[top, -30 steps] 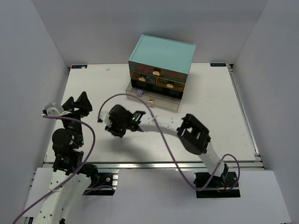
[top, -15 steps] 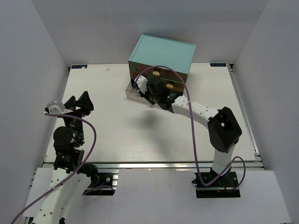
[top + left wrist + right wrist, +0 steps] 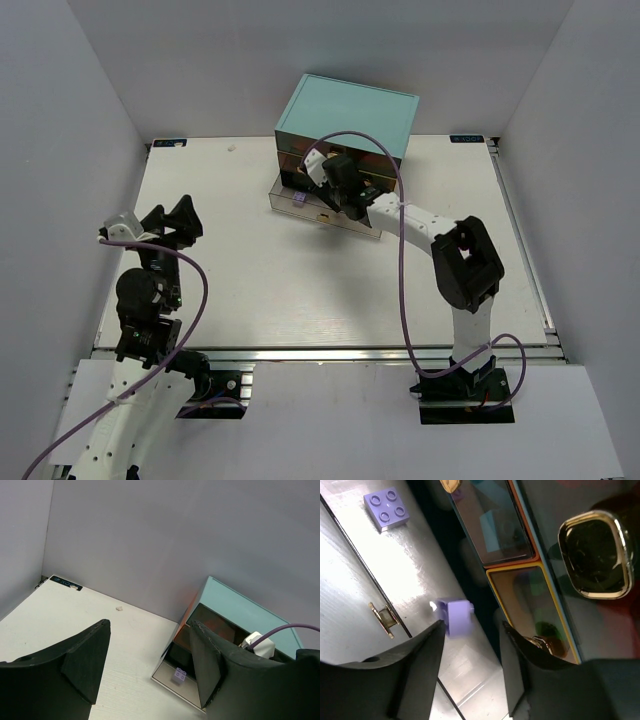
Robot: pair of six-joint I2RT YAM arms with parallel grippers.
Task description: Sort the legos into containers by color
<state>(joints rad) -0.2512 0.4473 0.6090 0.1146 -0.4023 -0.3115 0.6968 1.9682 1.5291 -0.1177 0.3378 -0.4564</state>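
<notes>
Now | right gripper (image 3: 472,627) wide apart | lavender brick (image 3: 456,616) ungripped over pulled-out drawer (image 3: 415,565) | left gripper (image 3: 149,625) spread, empty

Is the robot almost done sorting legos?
Nearly, I think. One lavender brick lies in the open drawer; a second brick, blurred, is between the open fingers of the right gripper. The left gripper hangs open. No loose bricks show on the table; closing the drawer looks left.
</notes>
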